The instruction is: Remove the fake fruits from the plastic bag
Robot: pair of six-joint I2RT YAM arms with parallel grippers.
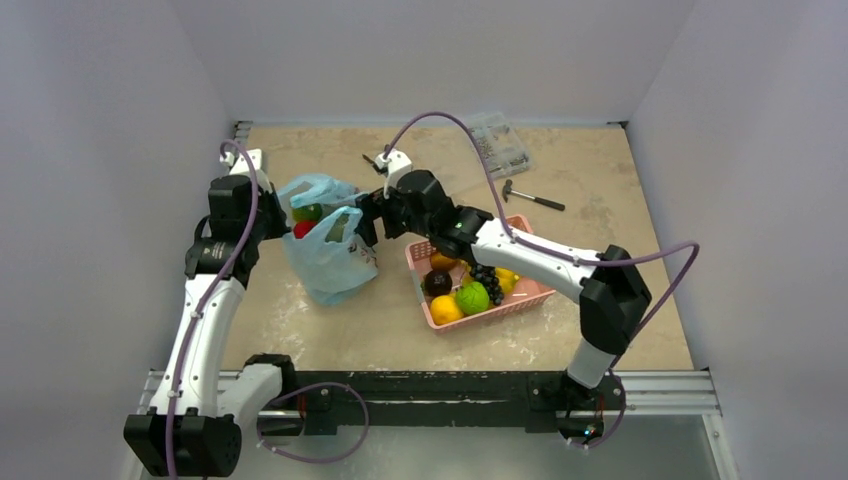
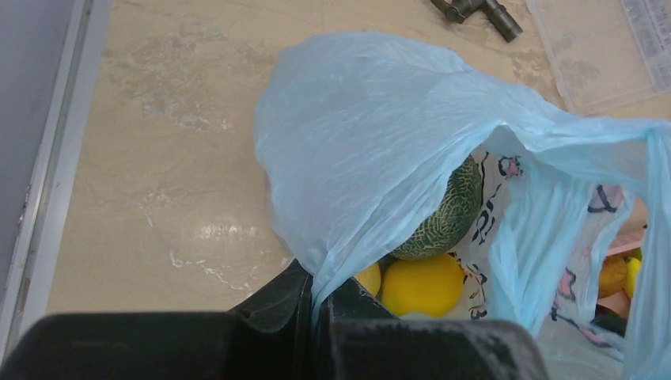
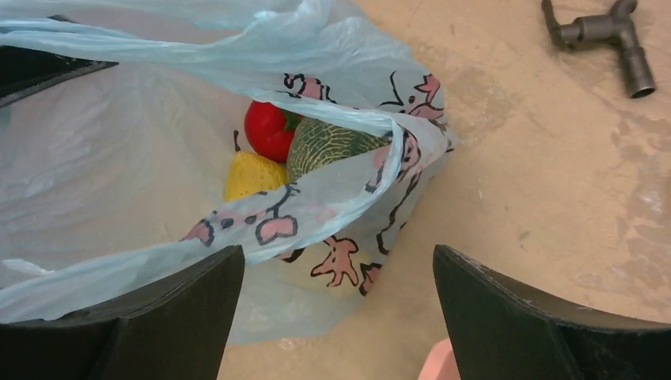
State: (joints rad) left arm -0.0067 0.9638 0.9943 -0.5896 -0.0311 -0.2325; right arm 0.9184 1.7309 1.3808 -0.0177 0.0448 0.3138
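My left gripper (image 2: 316, 299) pinches the bag (image 2: 372, 134) at its rim; my right gripper (image 3: 336, 265) is spread at its mouth; tomato (image 3: 267, 127) and melon (image 3: 328, 146) lie inside.

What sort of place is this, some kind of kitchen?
Probably a robotics test cell, not a kitchen: bare pale walls box in one table, two robot arms are bolted at its near edge, and a pink basket holds toy fruit.

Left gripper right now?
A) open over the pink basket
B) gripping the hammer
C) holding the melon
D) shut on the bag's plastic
D: in the left wrist view the left gripper is pinched shut on a fold of the plastic bag, and the melon lies untouched inside it.
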